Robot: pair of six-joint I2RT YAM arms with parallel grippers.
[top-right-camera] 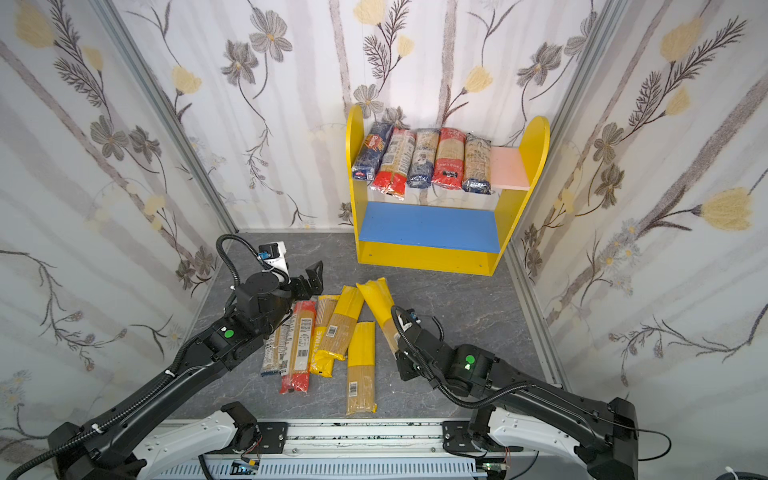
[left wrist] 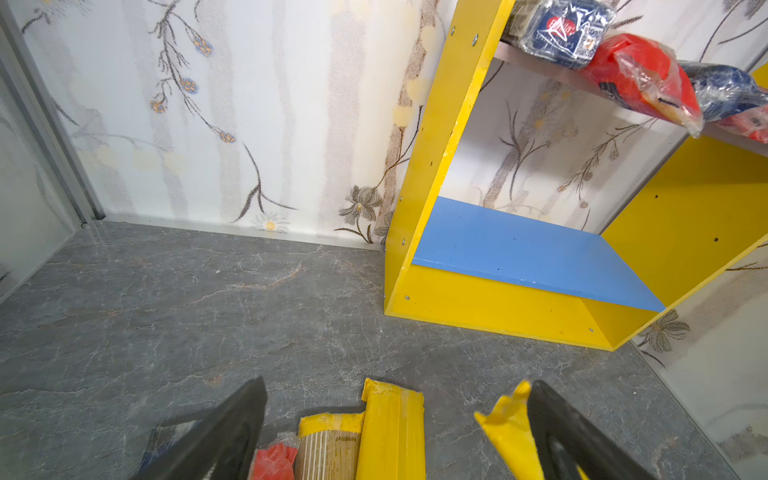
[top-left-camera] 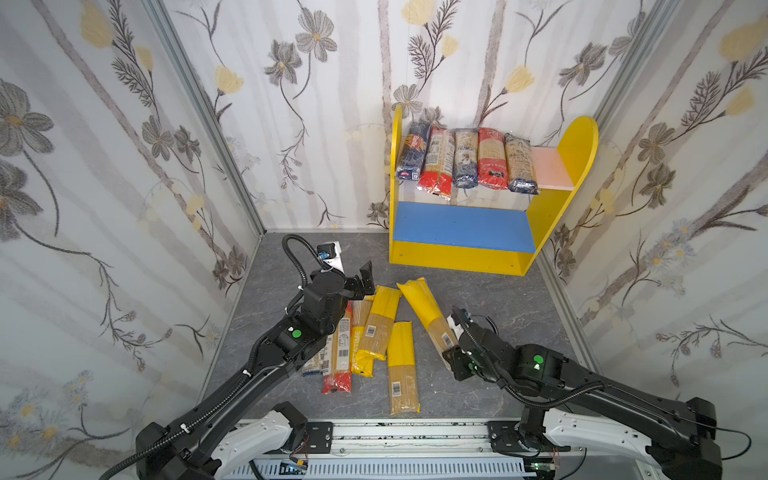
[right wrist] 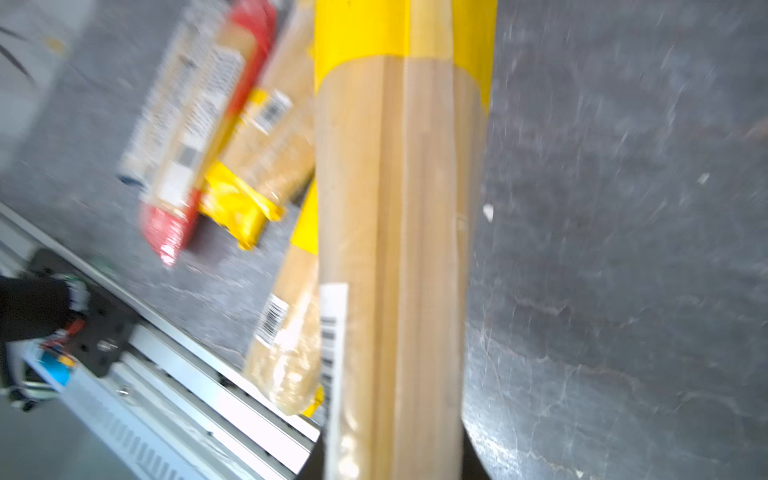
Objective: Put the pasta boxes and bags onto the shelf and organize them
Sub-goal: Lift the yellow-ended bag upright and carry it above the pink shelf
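1. The right gripper (top-left-camera: pixel 451 357) clenched a yellow-ended packet's (top-left-camera: pixel 422 307) near end, apparently for lifting.
2. The left gripper (top-left-camera: pixel 361 282) hung released above the loose packets (top-left-camera: pixel 374 332) on the floor (top-left-camera: pixel 498 291).
3. Farthest, the shelf (top-left-camera: pixel 577 145) held five packets (top-left-camera: pixel 465 160) side by side, leaving room on its pink board (top-left-camera: pixel 548 166).

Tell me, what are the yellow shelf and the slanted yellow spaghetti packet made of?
The shelf looks like painted wooden board: flat panels in smooth matte yellow, pink and blue, with small screw heads showing in the side. The slanted yellow packet looks like thin plastic film, shiny and crinkled at the end. It is part yellow and part clear, since tan pasta sticks show through.
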